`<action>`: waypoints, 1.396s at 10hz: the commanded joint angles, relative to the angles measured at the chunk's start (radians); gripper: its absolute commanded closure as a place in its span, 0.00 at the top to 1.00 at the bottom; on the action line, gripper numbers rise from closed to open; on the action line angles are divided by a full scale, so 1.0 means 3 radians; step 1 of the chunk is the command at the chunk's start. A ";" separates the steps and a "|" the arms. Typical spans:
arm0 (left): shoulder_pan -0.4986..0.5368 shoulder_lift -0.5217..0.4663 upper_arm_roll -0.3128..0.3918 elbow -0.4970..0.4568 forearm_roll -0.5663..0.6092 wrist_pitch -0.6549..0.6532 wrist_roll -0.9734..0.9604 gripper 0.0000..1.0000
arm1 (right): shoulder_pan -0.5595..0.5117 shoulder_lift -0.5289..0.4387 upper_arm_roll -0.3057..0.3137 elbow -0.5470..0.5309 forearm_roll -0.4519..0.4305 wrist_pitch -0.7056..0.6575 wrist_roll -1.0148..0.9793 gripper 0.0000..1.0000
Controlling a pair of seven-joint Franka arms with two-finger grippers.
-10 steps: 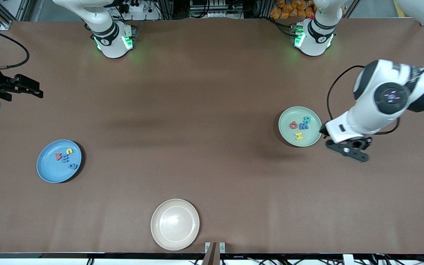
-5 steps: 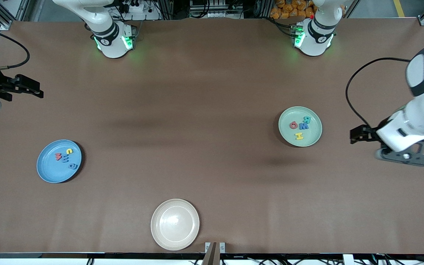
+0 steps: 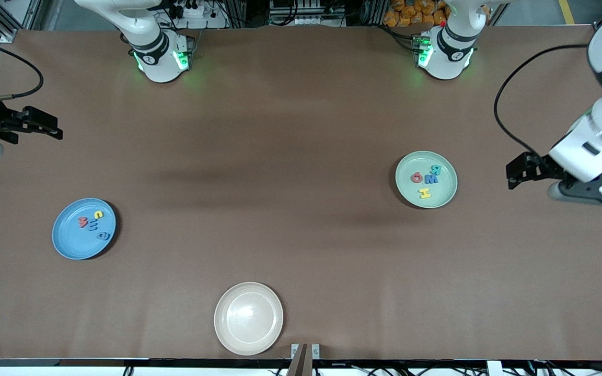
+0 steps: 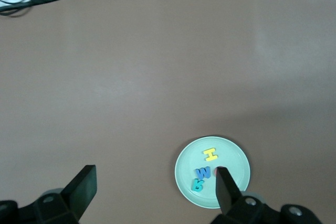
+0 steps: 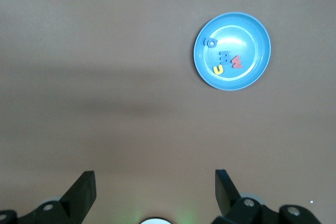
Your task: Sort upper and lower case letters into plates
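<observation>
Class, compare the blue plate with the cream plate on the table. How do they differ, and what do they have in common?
Colour: the blue plate is light blue, the cream plate off-white. Contents: the blue plate holds four small letters; the cream plate holds nothing. Place: the blue plate lies toward the right arm's end of the table, the cream plate nearer the front camera, about midway. Both are round, shallow and rimmed, flat on the table.

Lay flat, four letters (image 3: 426,180) in the mint green plate (image 3: 444,201) toward the left arm's end; four more letters (image 3: 93,223) in the light blue plate (image 3: 68,245) toward the right arm's end.
</observation>
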 commanded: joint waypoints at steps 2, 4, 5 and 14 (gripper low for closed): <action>-0.0066 -0.0414 0.0407 -0.0250 -0.0452 -0.0241 0.0000 1.00 | -0.0057 -0.0071 0.0022 -0.0036 -0.0020 0.0117 -0.0020 1.00; -0.0178 -0.0573 0.0433 -0.0377 -0.0462 -0.0492 -0.0142 1.00 | -0.0057 -0.0071 0.0022 -0.0046 -0.0020 0.0097 -0.0020 1.00; -0.0224 -0.0619 0.0433 -0.0433 -0.0463 -0.0493 -0.0214 1.00 | -0.0052 -0.0071 0.0022 -0.0046 -0.0020 0.0096 -0.0020 1.00; -0.0567 -0.0722 0.0663 -0.0613 -0.0264 -0.0488 -0.0046 1.00 | -0.0063 -0.0056 0.0022 -0.0051 -0.0015 0.0091 -0.0020 1.00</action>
